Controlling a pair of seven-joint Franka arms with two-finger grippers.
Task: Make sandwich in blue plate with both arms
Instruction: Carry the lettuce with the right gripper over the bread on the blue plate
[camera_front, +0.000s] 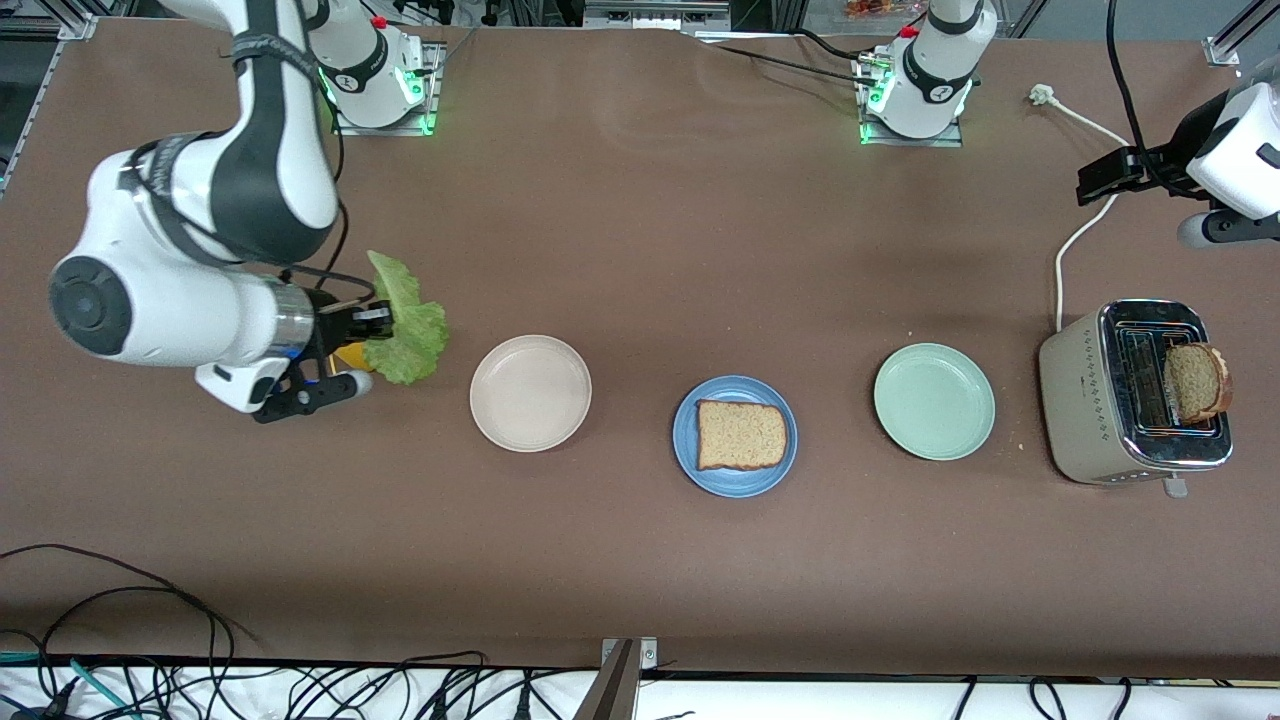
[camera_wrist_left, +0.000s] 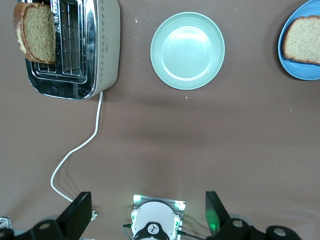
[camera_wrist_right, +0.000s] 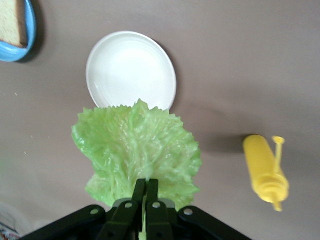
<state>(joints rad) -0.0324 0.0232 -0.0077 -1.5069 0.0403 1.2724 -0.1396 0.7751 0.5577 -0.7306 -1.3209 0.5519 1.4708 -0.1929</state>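
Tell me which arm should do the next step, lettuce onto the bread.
Right. The right gripper is shut on the lettuce leaf, near the blue plate holding a bread slice. The left gripper waits open, empty.

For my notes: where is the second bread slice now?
The second bread slice stands upright in the toaster at the left arm's end of the table, beside the green plate.

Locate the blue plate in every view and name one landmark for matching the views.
Front view: the blue plate sits low in the middle, between the beige plate and the mint plate, one bread slice on it.
Left wrist view: cut off at the upper right corner.
Right wrist view: a sliver at the upper left corner.
Shared landmark: the bread slice on it, seen in all three.
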